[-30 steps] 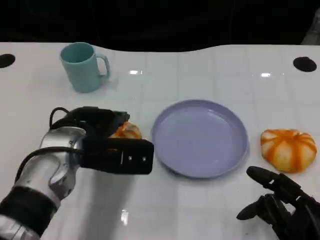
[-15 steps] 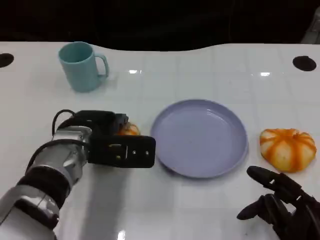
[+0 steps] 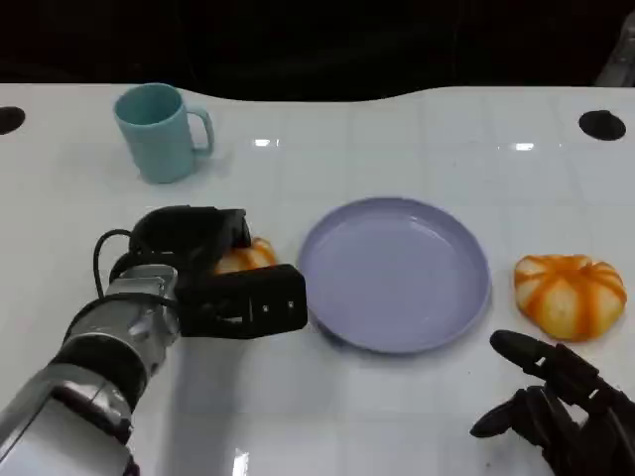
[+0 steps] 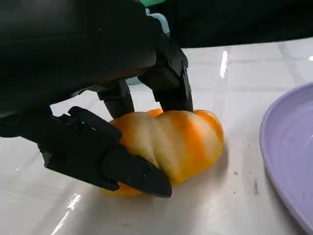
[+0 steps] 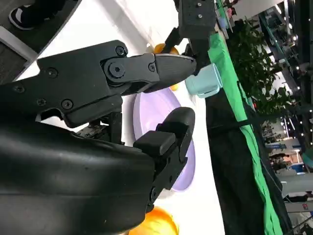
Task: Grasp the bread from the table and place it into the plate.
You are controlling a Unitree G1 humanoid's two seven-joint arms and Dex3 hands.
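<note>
- While the left hand (image 3: 213, 273) sits at the left centre of the head view, its black fingers close around the bread (image 3: 245, 257), of which a small orange-and-cream patch peeks out just beside the plate (image 3: 397, 273).
- From the left wrist view the grasp is plainer: the fingers (image 4: 166, 81) come down over the far side of the bread (image 4: 171, 142) and a thumb-like finger presses along its near side, so the roll is pinched between them while its underside rests on the white table (image 4: 244, 196).
- That same view shows the lavender rim of the plate (image 4: 286, 156) at the right edge, near the bread but apart from it.
- At the lower right of the head view the right hand (image 3: 556, 412) lies low over the table with its fingers apart and nothing in them; the right wrist view shows those fingers (image 5: 146, 71) about half open.
- A second orange-striped bun (image 3: 570, 295) lies at the right of the head view, beyond the right hand and clear of the plate's rim.
- A teal mug (image 3: 159, 131) stands upright at the upper left of the head view, well apart from the plate.
- Compared with a second ago, the left forearm has come further into view at the lower left corner and the hand sits slightly closer over the bread; plate, bun and mug lie as before.
</note>
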